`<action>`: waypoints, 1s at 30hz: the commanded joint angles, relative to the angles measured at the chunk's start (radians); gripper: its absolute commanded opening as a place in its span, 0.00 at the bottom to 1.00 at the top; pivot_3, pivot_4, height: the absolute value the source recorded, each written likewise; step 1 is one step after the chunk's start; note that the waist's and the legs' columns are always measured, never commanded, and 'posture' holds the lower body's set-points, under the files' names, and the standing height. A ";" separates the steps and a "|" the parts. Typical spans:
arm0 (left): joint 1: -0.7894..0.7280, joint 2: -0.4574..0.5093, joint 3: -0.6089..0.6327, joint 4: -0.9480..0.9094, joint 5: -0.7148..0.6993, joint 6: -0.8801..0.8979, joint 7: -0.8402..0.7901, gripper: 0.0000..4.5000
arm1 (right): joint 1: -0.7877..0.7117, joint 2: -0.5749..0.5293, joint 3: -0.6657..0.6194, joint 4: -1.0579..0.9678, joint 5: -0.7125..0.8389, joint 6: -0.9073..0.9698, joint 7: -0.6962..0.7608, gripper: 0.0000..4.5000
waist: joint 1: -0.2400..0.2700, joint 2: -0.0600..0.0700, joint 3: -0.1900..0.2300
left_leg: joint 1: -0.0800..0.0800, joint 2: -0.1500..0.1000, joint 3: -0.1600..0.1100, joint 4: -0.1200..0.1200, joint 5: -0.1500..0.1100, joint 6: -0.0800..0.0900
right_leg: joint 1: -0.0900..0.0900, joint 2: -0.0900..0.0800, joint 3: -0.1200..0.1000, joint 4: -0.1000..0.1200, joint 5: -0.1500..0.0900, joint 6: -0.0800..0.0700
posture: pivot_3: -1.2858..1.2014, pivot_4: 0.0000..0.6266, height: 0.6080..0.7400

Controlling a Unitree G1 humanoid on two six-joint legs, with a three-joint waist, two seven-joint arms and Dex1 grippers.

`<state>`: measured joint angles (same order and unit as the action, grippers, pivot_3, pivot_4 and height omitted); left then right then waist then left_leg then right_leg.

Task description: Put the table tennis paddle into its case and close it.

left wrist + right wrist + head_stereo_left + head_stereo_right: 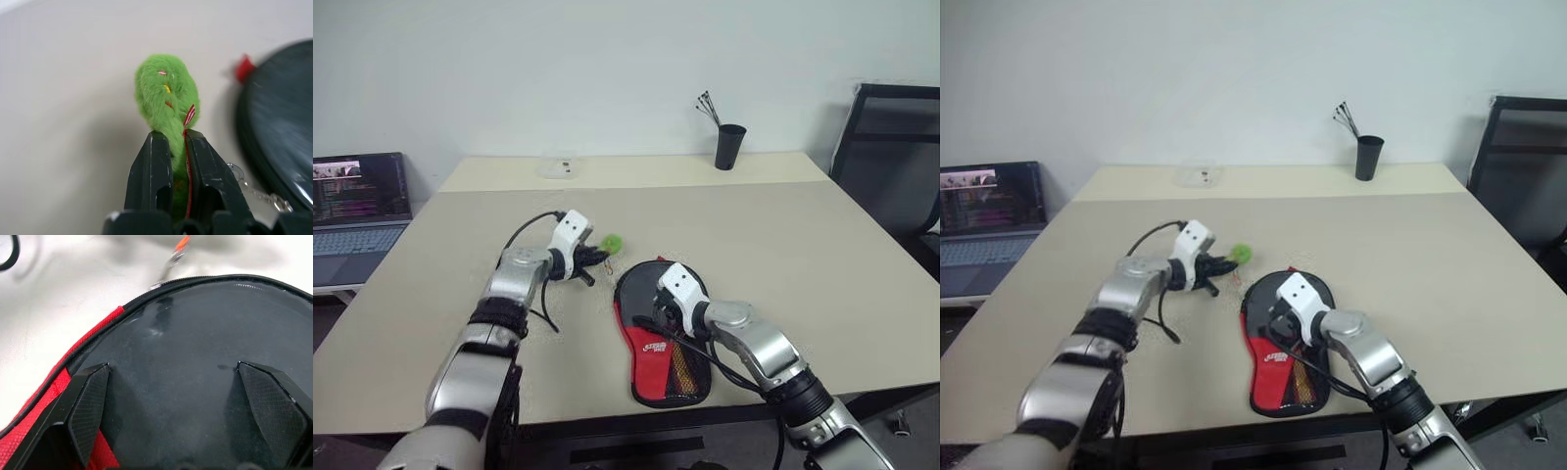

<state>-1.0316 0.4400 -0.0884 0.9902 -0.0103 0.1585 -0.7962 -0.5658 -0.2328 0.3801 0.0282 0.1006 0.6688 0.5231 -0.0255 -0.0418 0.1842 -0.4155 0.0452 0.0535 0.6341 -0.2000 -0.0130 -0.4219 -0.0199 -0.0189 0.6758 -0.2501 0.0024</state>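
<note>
Beige table (822, 255): case (658, 338) lies near its front edge, right gripper (173, 396) spread wide over it; left gripper (172, 161) pinches green fuzzy charm (165, 93). Closing step seemingly; next, pull along zipper.

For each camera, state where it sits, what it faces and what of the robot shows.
Head stereo pair: looks down over the table; both arms show.
Left wrist: looks along the left gripper, jaws shut on the green fuzzy ball.
Right wrist: looks along the right gripper, jaws open over the case.
Shared: ball and case.
</note>
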 commanded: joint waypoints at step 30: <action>-0.372 -0.413 -0.239 0.372 0.493 -0.539 0.425 0.01 | 0.165 -0.015 0.053 -0.108 -0.040 0.148 -0.016 1.00 | 0.000 -0.002 -0.001 | -0.001 -0.001 0.002 -0.001 -0.002 -0.002 | 0.000 0.000 0.000 -0.003 0.000 0.001 | 0.52 0.24 1.00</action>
<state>-1.3433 0.0590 -0.3241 1.3975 0.4813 -0.3223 -0.3802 -0.4450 -0.2435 0.3807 -0.1451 0.0792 0.7513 0.5006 -0.0258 -0.0434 0.1833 -0.4163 0.0446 0.0554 0.6336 -0.2016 -0.0154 -0.4221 -0.0199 -0.0184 0.6727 -0.2503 0.0030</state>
